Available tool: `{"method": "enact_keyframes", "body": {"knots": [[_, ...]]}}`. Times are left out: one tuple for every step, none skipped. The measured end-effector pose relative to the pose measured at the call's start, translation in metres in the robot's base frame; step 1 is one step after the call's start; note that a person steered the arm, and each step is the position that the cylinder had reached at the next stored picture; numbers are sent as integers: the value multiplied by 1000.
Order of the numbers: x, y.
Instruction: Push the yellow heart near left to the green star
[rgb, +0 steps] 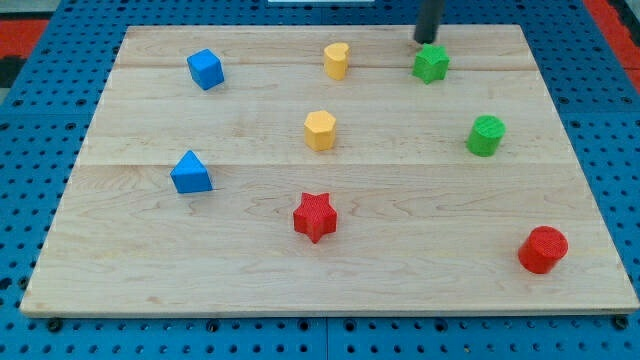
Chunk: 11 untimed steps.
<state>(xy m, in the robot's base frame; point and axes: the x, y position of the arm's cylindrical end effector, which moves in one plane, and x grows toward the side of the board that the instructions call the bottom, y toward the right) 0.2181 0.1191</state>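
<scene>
My tip (428, 41) stands at the frame's top, just above the green star (431, 64); this rod has no jaws to tell of. The yellow heart (336, 60) waits left of the star, apart, so it is not in my way.

Yellow heart (336, 60) upright near board's top edge, well apart to the view's left of green star (431, 64), roughly level with it.
</scene>
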Motion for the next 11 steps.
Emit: {"method": "enact_keyframes", "body": {"knots": [[0,-40],[-9,-77],[1,-126],[11,-81],[7,-72],[-6,-114],[21,-132],[37,-97],[38,-101],[78,-120],[90,-68]]}}
